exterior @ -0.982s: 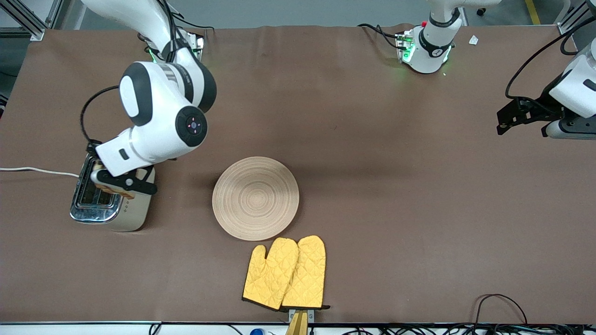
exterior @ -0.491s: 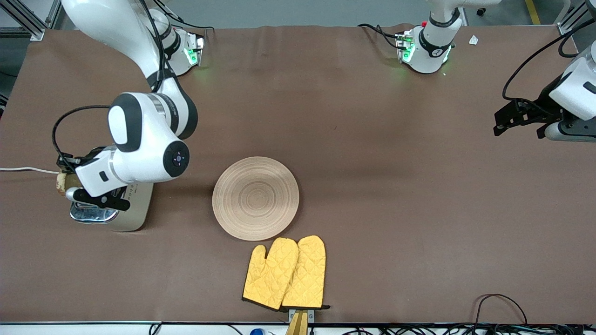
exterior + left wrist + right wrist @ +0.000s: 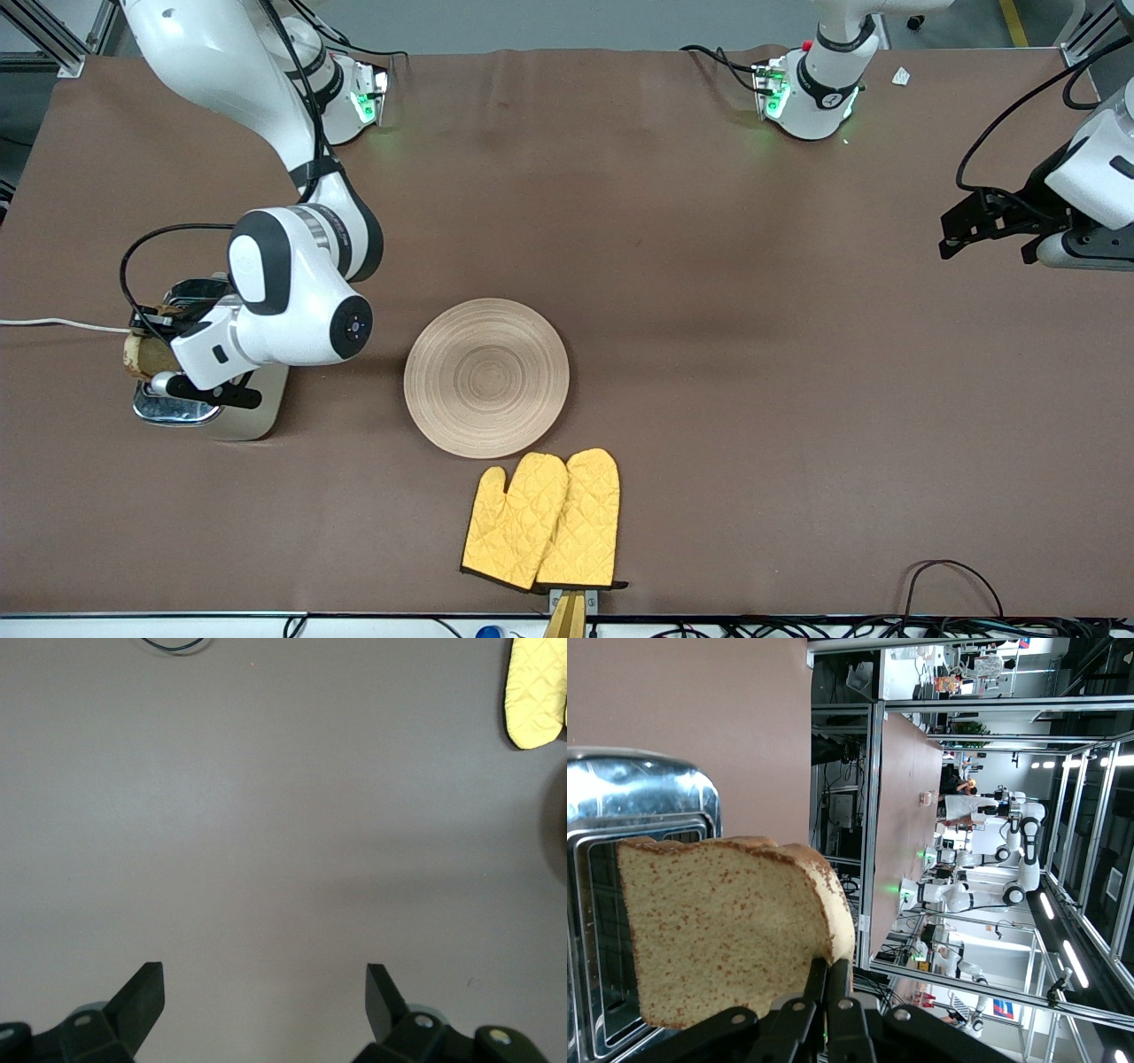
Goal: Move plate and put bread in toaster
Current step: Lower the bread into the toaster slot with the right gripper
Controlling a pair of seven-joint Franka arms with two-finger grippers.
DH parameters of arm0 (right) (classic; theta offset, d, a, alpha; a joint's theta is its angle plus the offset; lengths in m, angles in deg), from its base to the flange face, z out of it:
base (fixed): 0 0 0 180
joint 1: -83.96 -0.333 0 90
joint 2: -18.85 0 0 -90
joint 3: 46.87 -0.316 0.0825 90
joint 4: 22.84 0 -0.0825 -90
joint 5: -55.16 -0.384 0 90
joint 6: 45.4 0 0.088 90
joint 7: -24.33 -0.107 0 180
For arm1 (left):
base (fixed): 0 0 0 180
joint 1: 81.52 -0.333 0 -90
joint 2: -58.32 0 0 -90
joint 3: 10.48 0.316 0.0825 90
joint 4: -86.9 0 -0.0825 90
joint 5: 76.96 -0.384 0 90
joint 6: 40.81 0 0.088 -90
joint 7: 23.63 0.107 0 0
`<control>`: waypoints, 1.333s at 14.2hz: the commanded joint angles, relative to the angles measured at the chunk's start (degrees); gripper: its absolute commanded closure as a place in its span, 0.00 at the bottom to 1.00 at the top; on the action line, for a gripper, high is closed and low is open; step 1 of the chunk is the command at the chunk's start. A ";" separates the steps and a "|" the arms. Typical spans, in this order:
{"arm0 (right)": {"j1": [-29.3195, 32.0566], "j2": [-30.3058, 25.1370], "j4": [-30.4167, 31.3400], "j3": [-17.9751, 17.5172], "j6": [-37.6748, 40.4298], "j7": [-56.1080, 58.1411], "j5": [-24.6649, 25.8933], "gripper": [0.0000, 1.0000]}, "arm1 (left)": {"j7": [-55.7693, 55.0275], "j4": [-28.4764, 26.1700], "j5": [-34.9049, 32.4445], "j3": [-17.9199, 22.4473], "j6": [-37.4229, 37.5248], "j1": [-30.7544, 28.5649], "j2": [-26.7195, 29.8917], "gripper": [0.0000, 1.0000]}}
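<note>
The bread (image 3: 144,353) is a brown slice held upright in my right gripper (image 3: 168,356), which is shut on its edge, over the toaster (image 3: 177,410) at the right arm's end of the table. In the right wrist view the bread (image 3: 726,930) hangs above the toaster's chrome top (image 3: 642,793), beside an open slot, with my right gripper (image 3: 828,988) pinching its crust. The tan wooden plate (image 3: 486,377) lies empty mid-table. My left gripper (image 3: 988,237) waits open over bare table at the left arm's end, and it shows open in the left wrist view (image 3: 264,988).
Two yellow oven mitts (image 3: 545,521) lie just nearer the front camera than the plate; one also shows in the left wrist view (image 3: 536,691). The toaster's white cord (image 3: 62,325) runs off the table's end. A black cable (image 3: 952,576) loops near the front edge.
My right arm has swung and turned its wrist, carrying the bread from over the toaster's middle out past its outer edge, then back a little over the toaster. The left arm has barely moved.
</note>
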 commanded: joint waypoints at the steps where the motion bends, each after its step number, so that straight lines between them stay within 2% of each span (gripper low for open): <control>1: 0.24 -0.89 2.99 -0.57 0.48 -1.53 1.22 1.00 | 0.24 0.23 0.20 0.37 -0.07 0.26 0.24 0.00; 4: 0.24 -0.98 4.75 -0.66 0.31 -3.11 0.95 1.00 | 0.24 0.23 0.02 0.29 0.01 0.27 0.24 0.00; 19: -0.29 1.39 5.63 -0.92 -3.20 -9.00 -0.63 1.00 | 0.24 0.23 0.02 0.29 0.01 0.26 0.33 0.00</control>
